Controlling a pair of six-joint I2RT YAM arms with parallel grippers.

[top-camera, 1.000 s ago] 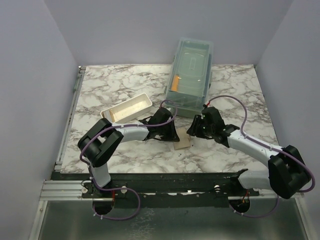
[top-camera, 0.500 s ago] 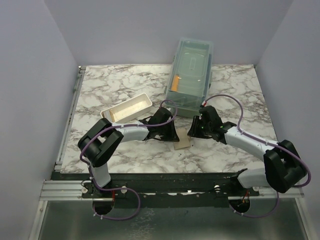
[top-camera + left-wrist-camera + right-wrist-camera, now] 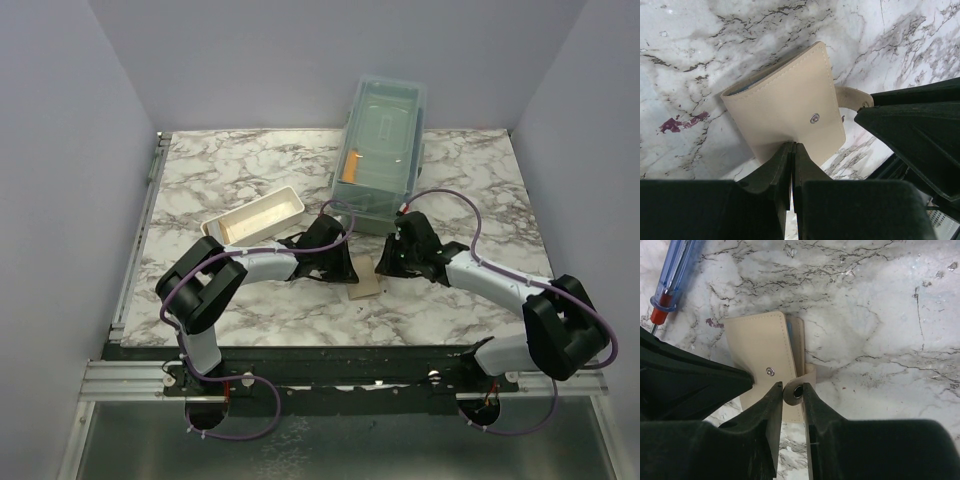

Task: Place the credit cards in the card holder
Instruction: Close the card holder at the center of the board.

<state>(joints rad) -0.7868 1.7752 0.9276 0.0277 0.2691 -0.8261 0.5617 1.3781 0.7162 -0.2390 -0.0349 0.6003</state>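
Card holder (image 3: 785, 107) being pressed down on table by shut fingertips of left gripper (image 3: 792, 146); snap tab (image 3: 796, 392) being pinched between narrowing fingers of right gripper (image 3: 791, 387), for opening.

Marble-pattern table top (image 3: 230, 170), white with grey veining. Enclosed on 3 sides by plain pale lavender walls (image 3: 320, 60). Black strip (image 3: 350, 360) and aluminium rail (image 3: 120, 380) along near edge. Dull grey metal floor (image 3: 330, 450) below. Soft, even light.

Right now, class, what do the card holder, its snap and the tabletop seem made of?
The card holder looks like matte tan leather or imitation, with stitched edges. Its snap seems shiny metal. The tabletop shows marble veining; stone or laminate, unclear.
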